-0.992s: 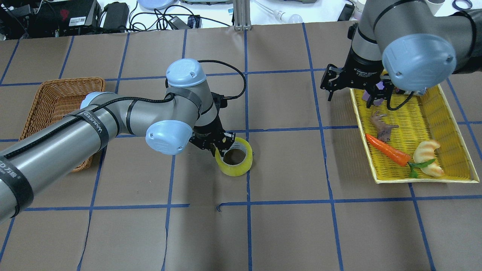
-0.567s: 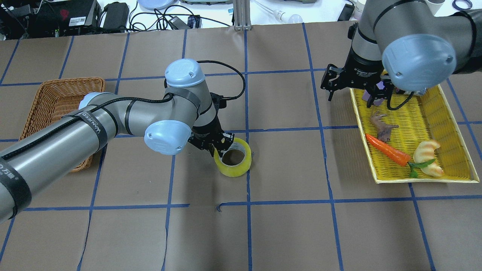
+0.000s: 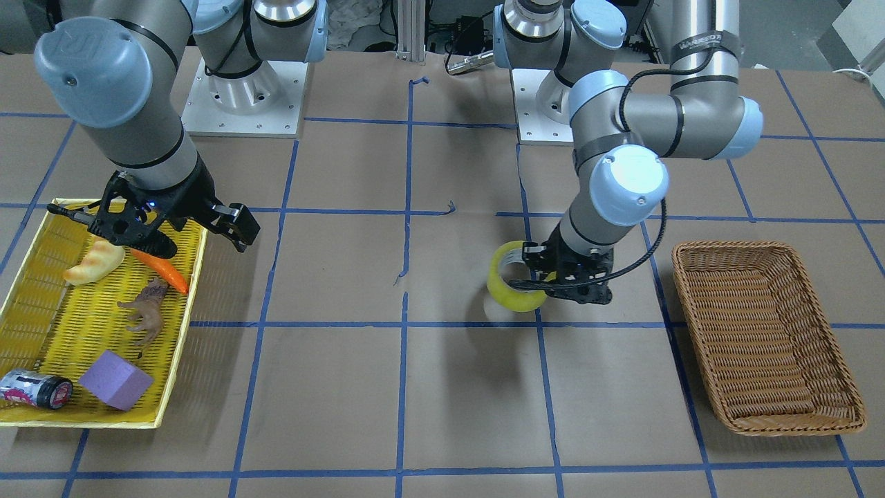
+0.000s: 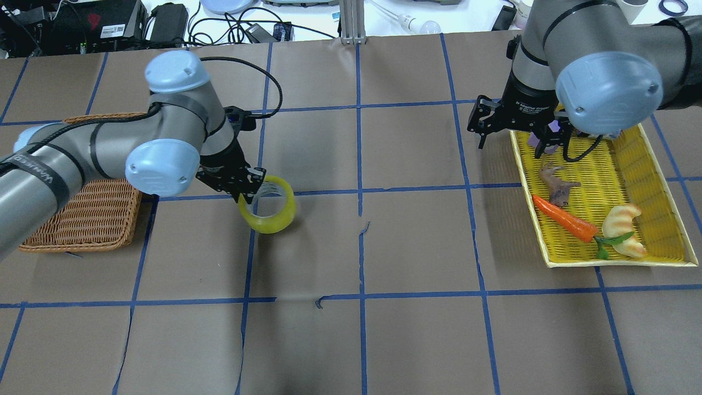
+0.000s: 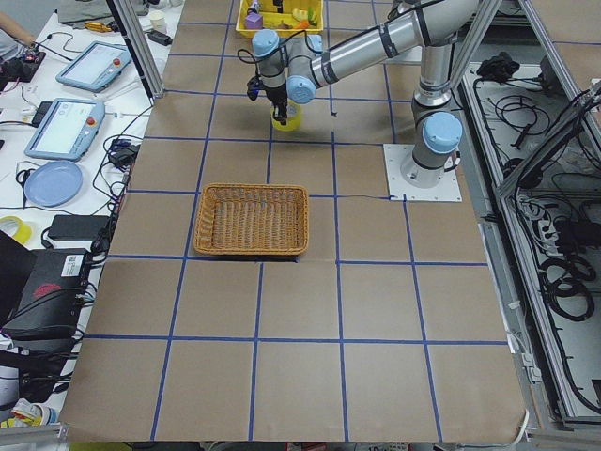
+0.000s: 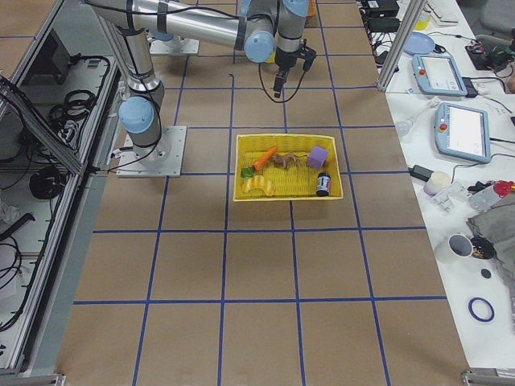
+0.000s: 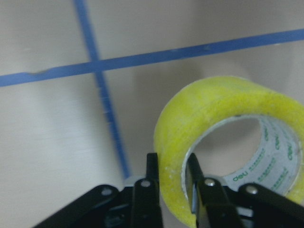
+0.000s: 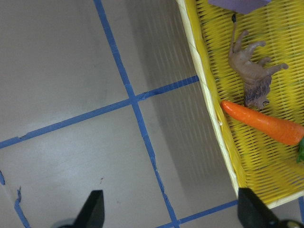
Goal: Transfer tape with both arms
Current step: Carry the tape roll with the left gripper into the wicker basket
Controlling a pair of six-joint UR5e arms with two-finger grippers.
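Observation:
The yellow tape roll (image 4: 269,207) hangs a little above the brown table, left of the centre line, with its shadow below it. My left gripper (image 4: 250,190) is shut on the roll's wall, one finger inside the core and one outside, as the left wrist view shows: tape (image 7: 209,118), gripper (image 7: 173,176). In the front view the tape (image 3: 510,283) sits at the left gripper (image 3: 546,285). My right gripper (image 4: 510,138) is open and empty over the left edge of the yellow tray; it also shows in the right wrist view (image 8: 172,211) and in the front view (image 3: 155,225).
A wicker basket (image 4: 82,219) lies left of the tape, partly under my left arm; it also shows in the front view (image 3: 760,332). The yellow tray (image 4: 652,164) on the right holds a carrot (image 4: 565,219), croissant (image 4: 622,222), toy lion (image 4: 555,184), purple block (image 3: 114,379) and a can (image 3: 34,389).
My left arm has carried the tape leftward from the centre line, closer to the wicker basket. The right arm and gripper have not moved.

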